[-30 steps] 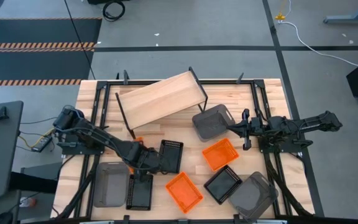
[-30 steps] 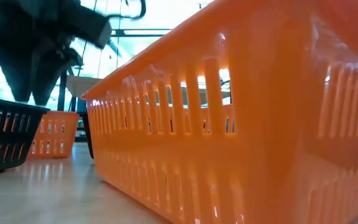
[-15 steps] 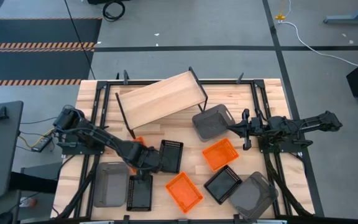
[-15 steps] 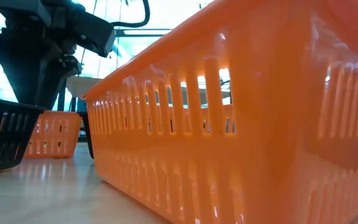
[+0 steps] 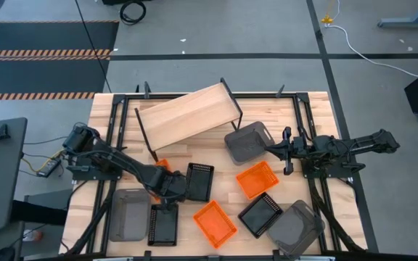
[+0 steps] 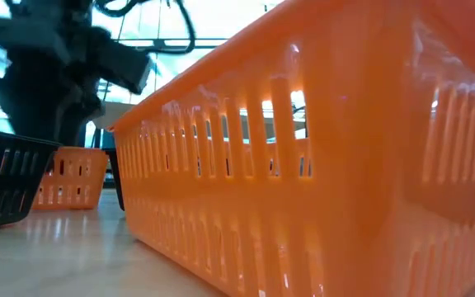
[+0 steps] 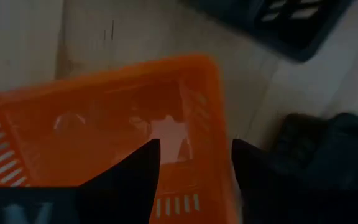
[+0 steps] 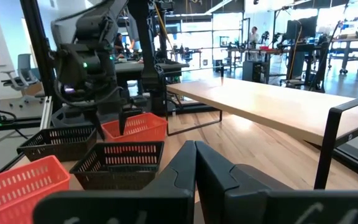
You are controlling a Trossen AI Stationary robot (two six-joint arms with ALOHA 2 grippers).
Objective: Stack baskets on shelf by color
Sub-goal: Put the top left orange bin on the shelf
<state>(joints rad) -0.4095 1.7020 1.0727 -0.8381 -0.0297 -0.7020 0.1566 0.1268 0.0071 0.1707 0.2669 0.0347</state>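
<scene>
Orange basket (image 5: pixel 159 166) (mostly hidden) under left arm (image 5: pixel 125 168)

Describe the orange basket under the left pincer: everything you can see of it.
The orange basket is a small rectangular bin of bright plastic with slotted sides, upright and empty. It sits on the wooden table near the shelf's front leg, mostly hidden from above by the left arm. A black basket lies beside it. The left pincer hangs open above it, one finger over the inside, the other past the side wall. Whether the fingers touch the wall cannot be told.
</scene>
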